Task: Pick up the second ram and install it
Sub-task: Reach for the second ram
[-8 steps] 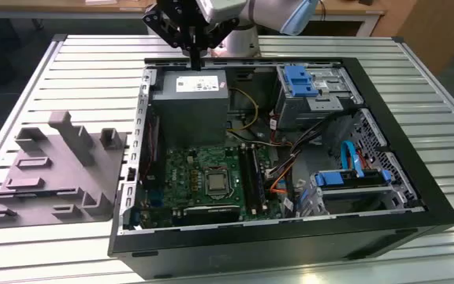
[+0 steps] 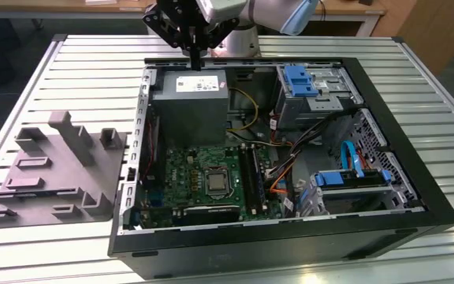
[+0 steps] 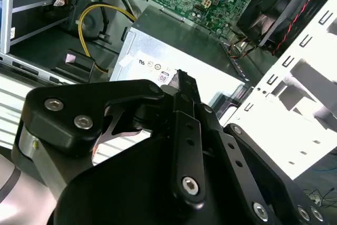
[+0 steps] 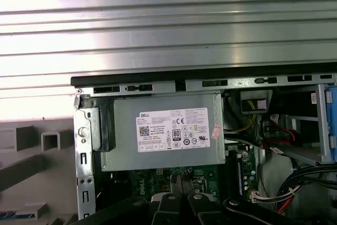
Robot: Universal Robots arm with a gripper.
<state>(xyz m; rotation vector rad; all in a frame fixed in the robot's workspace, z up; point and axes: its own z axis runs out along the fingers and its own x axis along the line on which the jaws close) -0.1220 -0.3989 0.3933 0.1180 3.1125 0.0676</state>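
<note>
Hovering above the grey power supply (image 2: 187, 118) and its white printed label (image 2: 200, 85), the gripper (image 2: 195, 64) has its fingers pressed together

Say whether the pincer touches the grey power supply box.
Apart. In the first wrist view the pincer hangs over the motherboard, outside the outline of the power supply box.

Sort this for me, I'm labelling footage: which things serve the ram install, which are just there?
Job: gripper, fingers shut; green motherboard; black ram slots.
Bystanders: grey power supply; yellow cable; blue drive bracket.
</note>
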